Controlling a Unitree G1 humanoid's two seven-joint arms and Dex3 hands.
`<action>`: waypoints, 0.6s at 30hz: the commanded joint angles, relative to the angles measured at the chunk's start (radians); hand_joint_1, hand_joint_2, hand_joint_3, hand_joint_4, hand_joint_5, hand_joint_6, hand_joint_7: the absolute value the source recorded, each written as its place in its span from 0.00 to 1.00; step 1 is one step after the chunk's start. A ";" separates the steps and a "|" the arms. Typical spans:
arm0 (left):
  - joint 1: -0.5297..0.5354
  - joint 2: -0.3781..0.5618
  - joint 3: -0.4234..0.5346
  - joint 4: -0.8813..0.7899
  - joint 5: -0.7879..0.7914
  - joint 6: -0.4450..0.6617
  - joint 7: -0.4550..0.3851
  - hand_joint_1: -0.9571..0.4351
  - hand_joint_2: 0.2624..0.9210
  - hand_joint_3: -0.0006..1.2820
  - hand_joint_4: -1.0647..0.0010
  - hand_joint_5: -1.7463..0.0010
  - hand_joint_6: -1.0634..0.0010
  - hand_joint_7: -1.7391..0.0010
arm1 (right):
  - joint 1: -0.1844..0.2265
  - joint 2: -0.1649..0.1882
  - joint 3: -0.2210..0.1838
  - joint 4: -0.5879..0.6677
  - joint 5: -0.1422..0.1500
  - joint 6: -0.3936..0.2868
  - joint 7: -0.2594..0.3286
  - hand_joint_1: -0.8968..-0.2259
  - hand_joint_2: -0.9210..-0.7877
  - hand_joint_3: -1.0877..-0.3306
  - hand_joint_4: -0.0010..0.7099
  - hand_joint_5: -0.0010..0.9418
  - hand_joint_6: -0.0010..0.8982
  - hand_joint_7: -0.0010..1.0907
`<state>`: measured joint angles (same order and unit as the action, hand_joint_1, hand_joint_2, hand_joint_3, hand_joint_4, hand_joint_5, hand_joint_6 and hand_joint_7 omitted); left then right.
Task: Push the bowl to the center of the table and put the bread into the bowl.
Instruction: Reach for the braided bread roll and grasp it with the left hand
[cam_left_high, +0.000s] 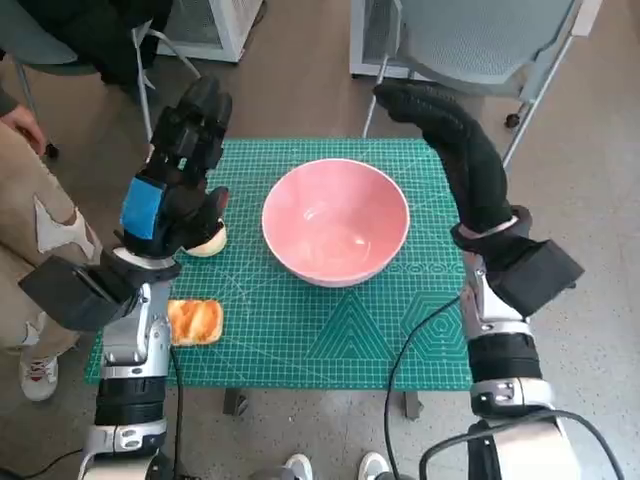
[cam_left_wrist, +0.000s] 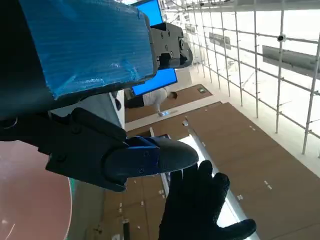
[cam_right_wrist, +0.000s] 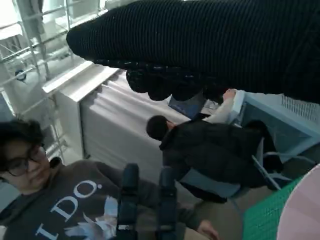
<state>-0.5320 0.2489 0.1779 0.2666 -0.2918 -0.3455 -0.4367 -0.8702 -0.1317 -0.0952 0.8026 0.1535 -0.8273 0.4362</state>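
The pink bowl (cam_left_high: 336, 220) sits a little above the middle of the head view, on the green cutting mat (cam_left_high: 330, 330) that covers the desk (cam_left_high: 232, 400); it stands upright and nothing lies inside it. A golden-brown piece of bread (cam_left_high: 195, 322) lies flat on the mat at lower left of that frame, close to the mat's left edge and just beside the left forearm. A second, paler piece of bread (cam_left_high: 210, 241) peeks out from under the left hand (cam_left_high: 180, 175), left of the bowl and apart from its rim.

The left hand, with blue tape on its back, hangs over the upper left part of the mat, its fingers (cam_left_high: 205, 110) stretched toward the top of the frame. It neither touches nor holds the pale bread beneath it. In the left wrist view its fingers (cam_left_wrist: 150, 156) lie straight and gripping nothing.

The right hand (cam_left_high: 455, 150), in its black glove, is raised at upper right of the head view, beside and above the bowl's right side, fingers extended and holding nothing. The right wrist view shows the glove (cam_right_wrist: 210, 45) as a dark band along the top, with a person (cam_right_wrist: 60, 200) seated at lower left and another person (cam_right_wrist: 210, 150) near the centre.
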 joint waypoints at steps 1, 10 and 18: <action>-0.006 0.016 0.006 -0.014 -0.003 0.015 -0.002 0.15 1.00 0.29 0.96 1.00 1.00 0.80 | 0.040 0.000 0.008 -0.013 0.004 0.013 0.015 0.25 0.00 0.32 0.20 0.01 0.00 0.42; 0.052 0.066 0.021 -0.155 -0.005 0.069 0.000 0.15 1.00 0.28 0.97 1.00 1.00 0.80 | 0.083 0.001 0.029 -0.088 -0.013 0.002 0.000 0.25 0.00 0.34 0.20 0.00 0.00 0.42; 0.232 0.387 0.082 -0.578 0.168 0.371 -0.066 0.20 1.00 0.20 0.96 1.00 1.00 0.79 | 0.097 -0.013 0.036 -0.105 -0.033 -0.014 -0.011 0.23 0.00 0.33 0.21 0.01 0.00 0.42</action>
<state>-0.4020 0.4330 0.2060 -0.0773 -0.2089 -0.1632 -0.4435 -0.8030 -0.1359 -0.0690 0.7068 0.1450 -0.8400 0.4335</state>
